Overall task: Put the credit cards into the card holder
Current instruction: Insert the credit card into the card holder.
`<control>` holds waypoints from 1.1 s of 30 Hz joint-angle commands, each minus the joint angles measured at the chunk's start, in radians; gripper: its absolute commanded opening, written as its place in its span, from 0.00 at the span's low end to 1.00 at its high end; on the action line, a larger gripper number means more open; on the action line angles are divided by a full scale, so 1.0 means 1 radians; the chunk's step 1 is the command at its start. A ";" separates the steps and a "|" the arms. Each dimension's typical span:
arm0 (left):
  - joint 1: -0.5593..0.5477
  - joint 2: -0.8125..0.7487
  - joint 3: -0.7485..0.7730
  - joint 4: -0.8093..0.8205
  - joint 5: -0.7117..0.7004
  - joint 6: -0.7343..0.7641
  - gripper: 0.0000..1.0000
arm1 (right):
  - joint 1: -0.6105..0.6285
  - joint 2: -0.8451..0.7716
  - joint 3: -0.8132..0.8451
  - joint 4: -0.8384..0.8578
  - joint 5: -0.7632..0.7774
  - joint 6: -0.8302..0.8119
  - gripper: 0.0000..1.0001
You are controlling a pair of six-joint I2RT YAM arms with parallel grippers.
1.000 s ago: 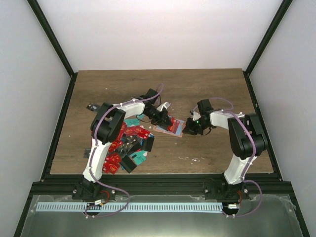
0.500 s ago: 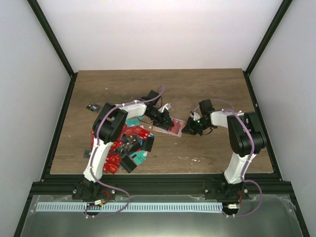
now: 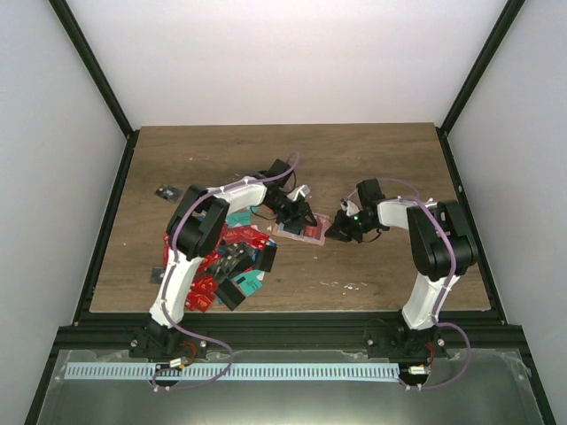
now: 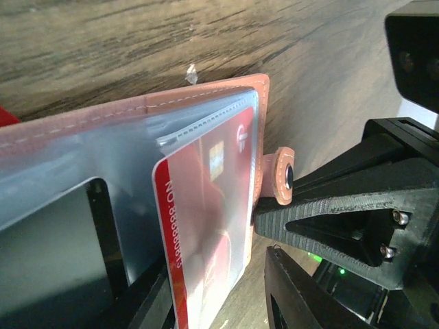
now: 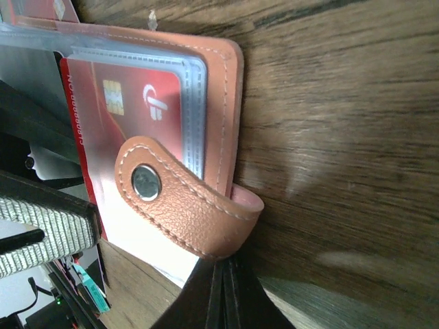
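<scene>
Loose credit cards (image 3: 232,258) are heaped on the left arm's side of the card holder (image 3: 307,232), which lies central on the worktop (image 3: 390,168). Its long axis runs roughly left-right, with the snap tab (image 5: 147,184) toward the right gripper (image 3: 340,227), which pinches that edge. The left gripper (image 3: 299,216) straddles a half-inserted red card (image 4: 206,205); it is opening and does not clamp the card.

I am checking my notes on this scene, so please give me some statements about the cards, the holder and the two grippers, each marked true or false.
1. A red card sits in a clear sleeve of the card holder. True.
2. The card holder is snapped shut. False: it lies open, and its strap is unfastened, curling over the sleeve.
3. The pile of loose cards lies on the right arm's side. False: it lies beside the left arm.
4. The left gripper and the right gripper are both at the card holder. True.
</scene>
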 commanded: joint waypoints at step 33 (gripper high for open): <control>-0.009 -0.148 0.167 -0.417 -0.192 0.029 0.96 | 0.010 -0.077 0.048 -0.105 0.096 -0.083 0.07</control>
